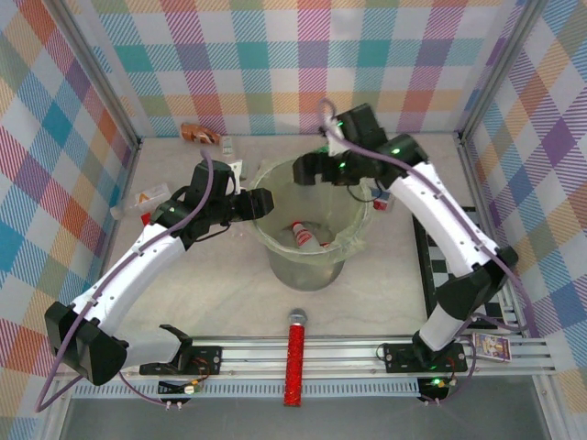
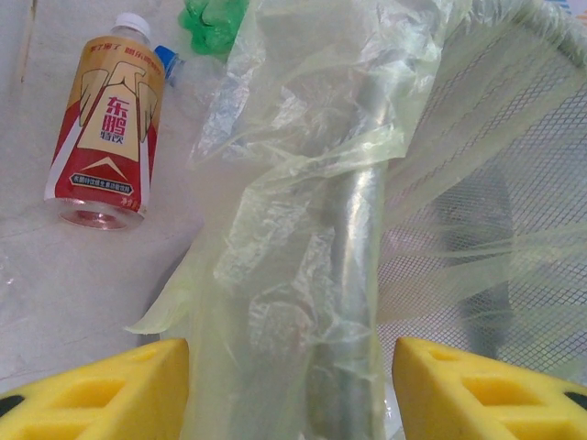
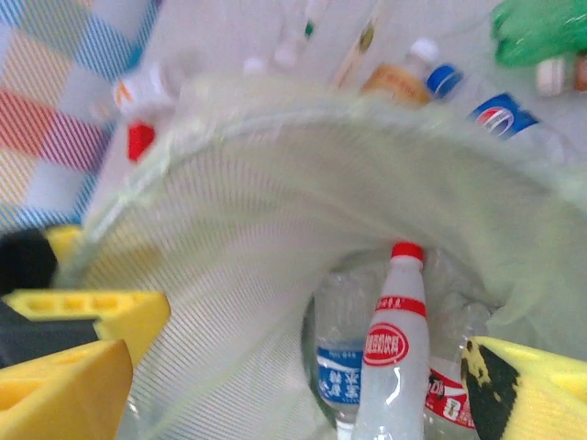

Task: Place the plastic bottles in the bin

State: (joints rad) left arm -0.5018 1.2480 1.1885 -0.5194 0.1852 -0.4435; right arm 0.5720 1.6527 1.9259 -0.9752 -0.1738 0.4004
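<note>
My right hand [image 1: 307, 170] hangs released, fingers spread wide, over the bin [image 1: 307, 270] at its rim's 12 o'clock. Inside the bin lie a red-capped bottle [image 3: 394, 357] and a blue-labelled bottle [image 3: 341, 371]. My left hand [image 2: 292, 385] is clamped on the rim and green liner [image 2: 275, 183] at 9 o'clock. An orange-labelled bottle [image 2: 105, 124] lies on the bench [image 1: 385, 302] just outside the rim. A clear bottle [image 1: 139, 200] lies farther out at 9 o'clock.

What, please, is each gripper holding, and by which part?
The left gripper seems to grip the bin by its lined rim; the right gripper is open over it, holding nothing.
</note>
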